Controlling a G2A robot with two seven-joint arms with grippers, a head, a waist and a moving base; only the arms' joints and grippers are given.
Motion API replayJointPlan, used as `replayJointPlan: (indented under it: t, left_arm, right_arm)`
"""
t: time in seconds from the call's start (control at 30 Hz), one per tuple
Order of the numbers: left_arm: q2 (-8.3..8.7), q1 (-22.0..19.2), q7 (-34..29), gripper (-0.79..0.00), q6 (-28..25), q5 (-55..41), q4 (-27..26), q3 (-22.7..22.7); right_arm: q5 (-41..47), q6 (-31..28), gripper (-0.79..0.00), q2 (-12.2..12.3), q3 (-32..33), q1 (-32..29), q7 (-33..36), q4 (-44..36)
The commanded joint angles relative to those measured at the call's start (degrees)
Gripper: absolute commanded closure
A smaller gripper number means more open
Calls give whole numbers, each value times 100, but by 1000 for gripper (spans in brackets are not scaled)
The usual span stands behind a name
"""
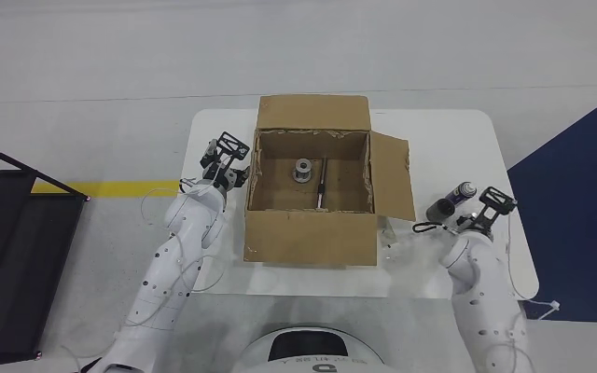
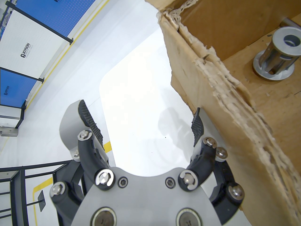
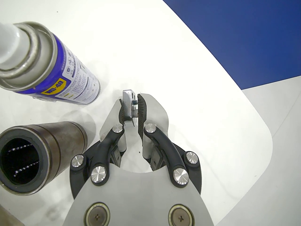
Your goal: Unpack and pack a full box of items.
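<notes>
- right pincer (image 3: pixel 131 105) was closed on a small metal block (image 3: pixel 128 98) with a screw through it, pads clamped on its two flat faces. it was held low over the table (image 3: pixel 188 71); read as the pick-up stage of packing.
- just beside that pincer stood a spray can (image 3: pixel 61 71) and a steel bearing sleeve (image 3: pixel 40 151), both on end on the table, outside the box. judged as parts already unloaded, grouped there to keep the box mouth free.
- the block was apart from both, between the pads of the pincer.
- left pincer (image 2: pixel 141 121) was open and empty, jaws spread wide, over bare table right beside the outer wall of the cardboard box (image 2: pixel 258 142). one pad was close to the torn rim.
- beyond that wall, inside the box, a flanged metal hub (image 2: pixel 275 57) stood upright on the floor, with a thin rod (image 1: pixel 322 185) lying just beside it.
- judgement: two parts already packed in the box. left pincer was the nearer one and would need to clear the rim before dropping in beside the hub.
- risk: the ragged wall edge could snag a finger.
</notes>
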Motion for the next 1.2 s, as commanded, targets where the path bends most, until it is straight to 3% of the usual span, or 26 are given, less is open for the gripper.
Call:
replayJointPlan:
  t: [0.0,0.23,0.4,0.53,0.77,0.97,1.17]
  left_arm:
    - [0,0,0,-785,0,0,0,0]
    - [0,0,0,-785,0,0,0,0]
    - [0,0,0,-785,0,0,0,0]
    - [0,0,0,-785,0,0,0,0]
    - [0,0,0,-785,0,0,0,0]
    - [0,0,0,-785,0,0,0,0]
    - [0,0,0,-785,0,0,0,0]
  right_arm:
    - [294,-68,0,-14,118,-62,-52,-113]
    - [2625,-329,0,-132,1153,-449,-572,-973]
    - [4939,-1164,0,-300,2007,-1107,-1240,-1854]
    - [6142,-1806,0,-397,2210,-1630,-1238,-2399]
    - [5911,-2221,0,-438,1128,-1896,-1172,-3313]
    - [5130,-2142,0,-429,53,-1616,-1161,-3515]
    - [5048,-2100,0,-427,-19,-1589,-1152,-3497]
